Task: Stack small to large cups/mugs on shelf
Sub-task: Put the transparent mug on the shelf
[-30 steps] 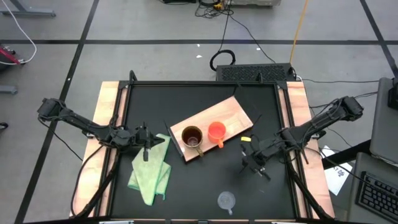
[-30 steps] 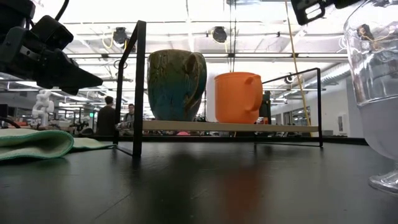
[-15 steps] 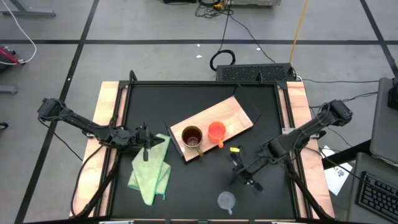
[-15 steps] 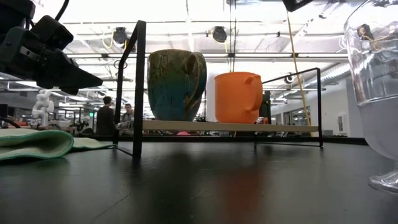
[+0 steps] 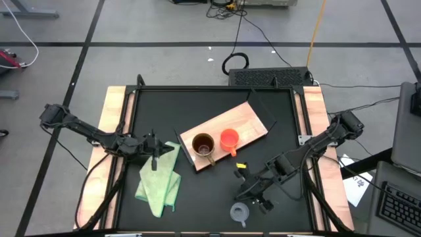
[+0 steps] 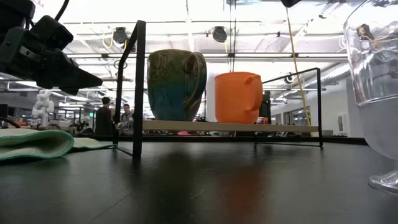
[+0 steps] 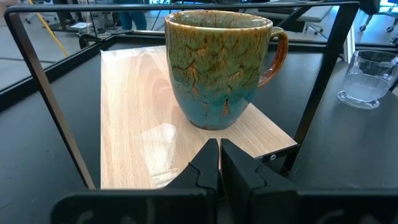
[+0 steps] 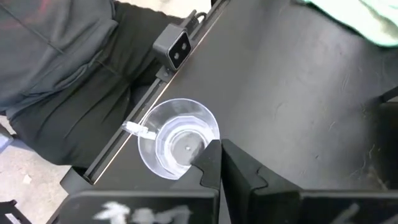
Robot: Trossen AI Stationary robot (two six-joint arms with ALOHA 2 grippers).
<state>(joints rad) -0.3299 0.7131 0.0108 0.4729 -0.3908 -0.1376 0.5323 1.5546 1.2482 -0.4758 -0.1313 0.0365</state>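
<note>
Three vessels matter here, and two are already up: the brown mug [image 5: 202, 145] and the orange mug [image 5: 228, 139] stand side by side at the near end of the shelf [image 5: 247, 120], which lies slantwise across the middle of the table [image 5: 197, 105]. The glass cup [image 5: 239, 212] is still down on the table, close to its front edge and well apart from the shelf.

The right gripper [image 5: 253, 195] hangs just beside the cup, toward the shelf and the table's right edge, so the cup lies a short way ahead of it toward the front edge. Its wrist camera looks almost straight down into the cup's open mouth, with both fingers [image 8: 209, 163] pressed together and nothing between them; they would have to part before any grasp. The right arm is plainly the nearer one.

The left gripper [image 5: 153, 158] waits near the light green cloth [image 5: 160, 178] at the shelf's near end, closed and empty.

Only the low view shows the shelf raised on dark legs; from above it reads as a flat board.
</note>
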